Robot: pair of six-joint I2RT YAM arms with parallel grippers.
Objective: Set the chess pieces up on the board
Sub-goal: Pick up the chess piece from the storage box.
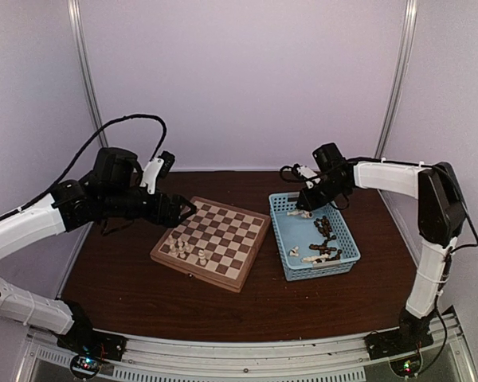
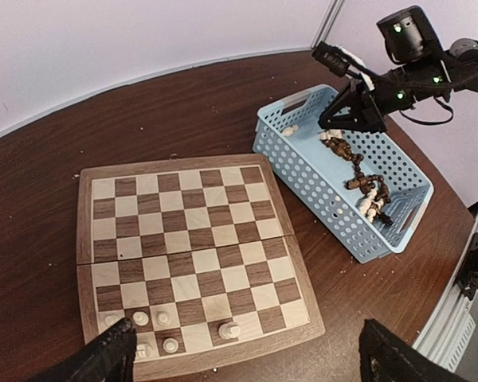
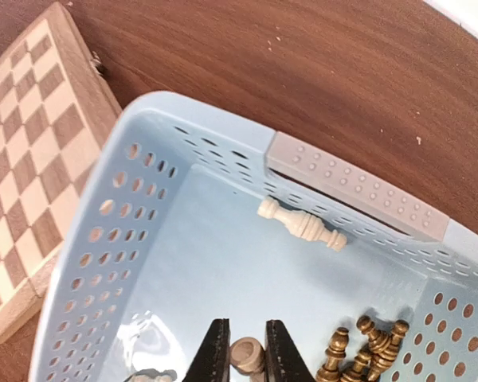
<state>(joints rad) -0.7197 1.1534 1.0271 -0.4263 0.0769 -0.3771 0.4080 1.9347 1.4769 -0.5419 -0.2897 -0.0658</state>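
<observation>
The board (image 1: 215,231) lies mid-table, with several cream chess pieces (image 1: 187,248) standing in its near left corner. In the left wrist view those pieces (image 2: 229,329) sit by the board's (image 2: 183,239) lower edge. My left gripper (image 1: 187,208) hovers over the board's left side, its jaws wide open (image 2: 247,334) and empty. My right gripper (image 3: 245,350) is down inside the blue basket (image 3: 350,179), shut on a pale chess piece (image 3: 247,356) whose round base faces the camera. A cream piece (image 3: 301,224) lies on its side by the basket's far wall.
Dark brown pieces (image 3: 366,350) are heaped in the basket just right of my right fingers. The basket (image 1: 280,239) stands right of the board, with more dark and cream pieces (image 1: 323,247) toward its near end. A board corner (image 3: 24,159) shows left of the basket.
</observation>
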